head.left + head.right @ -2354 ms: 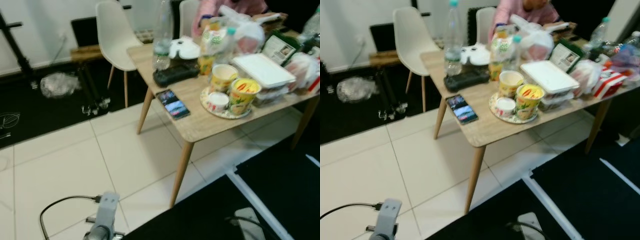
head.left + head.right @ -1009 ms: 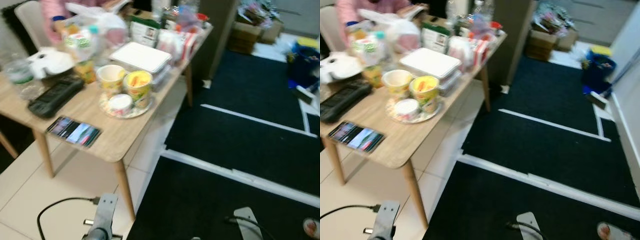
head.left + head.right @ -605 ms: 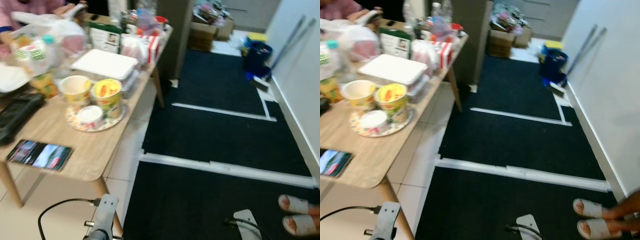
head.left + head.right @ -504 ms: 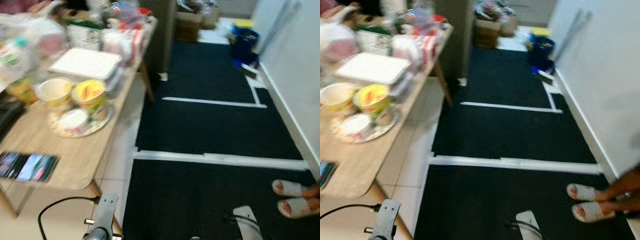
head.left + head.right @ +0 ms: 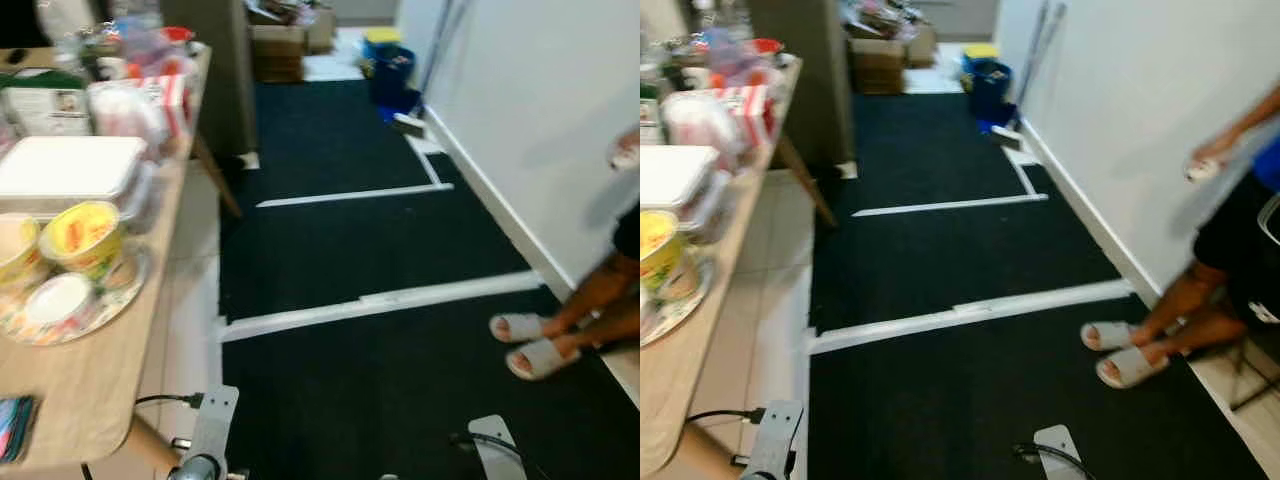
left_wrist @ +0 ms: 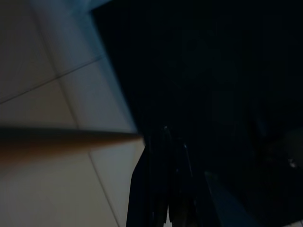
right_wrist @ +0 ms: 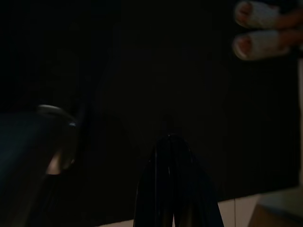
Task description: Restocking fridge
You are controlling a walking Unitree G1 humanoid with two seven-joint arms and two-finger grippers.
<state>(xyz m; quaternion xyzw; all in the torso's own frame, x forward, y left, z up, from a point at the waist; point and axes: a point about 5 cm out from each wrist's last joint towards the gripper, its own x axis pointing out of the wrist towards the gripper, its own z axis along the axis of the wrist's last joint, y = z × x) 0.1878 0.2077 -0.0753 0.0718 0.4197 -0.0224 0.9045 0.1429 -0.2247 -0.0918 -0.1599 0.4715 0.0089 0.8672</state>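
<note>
Left arm: silver wrist point(image 5: 207, 440) at the bottom edge of the head view, on the robot's left, hanging low, a black cable looping from it. Left hand point(image 6: 165, 208): in its wrist view the two black fingers lie pressed together, pointing down; nothing between them.

Right arm: silver wrist point(image 5: 497, 447) at the bottom edge, on the robot's right, likewise low. Right hand point(image 7: 171, 189): dark wrist view; fingers closed against each other, tips meeting, empty.
</note>
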